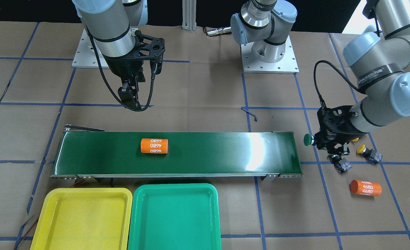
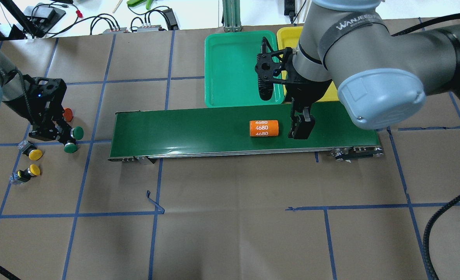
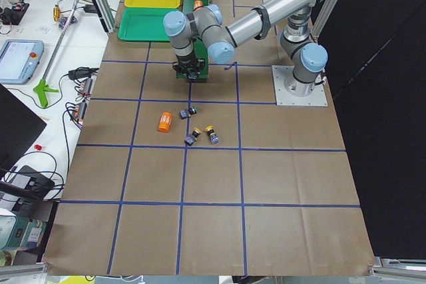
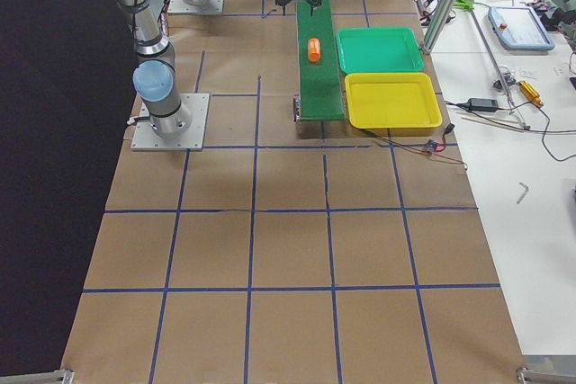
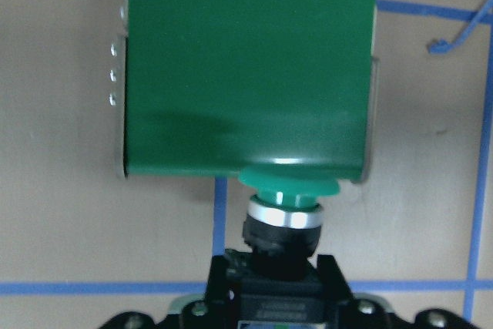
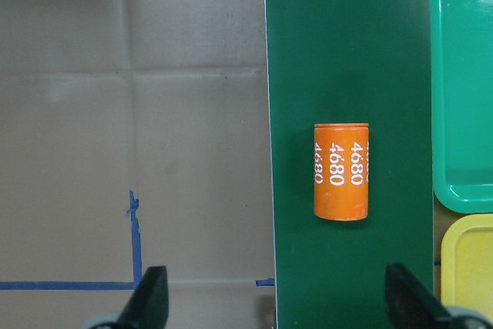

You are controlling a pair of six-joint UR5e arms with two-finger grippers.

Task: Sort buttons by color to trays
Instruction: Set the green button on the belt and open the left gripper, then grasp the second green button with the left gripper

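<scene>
By belt (image 1: 198,152), left hand (image 1: 316,140) grips green button (image 1: 308,139); right hand (image 1: 131,101) open (yellow tray (image 1: 87,190) beside green tray (image 1: 175,186)).

The worktop (image 1: 198,97) is covered in matt brown paper, lightly creased, with lines of blue tape (image 6: 136,240). The conveyor belt (image 1: 225,152) is dark green and glossy, catching white glare, with bare metal side rails. The yellow tray (image 1: 83,215) and green tray (image 1: 175,215) look like smooth, shiny plastic. The green button (image 5: 289,184) has a smooth plastic cap over 1 bright metal collar. The orange cylinder (image 1: 154,146) looks smooth and satin.
</scene>
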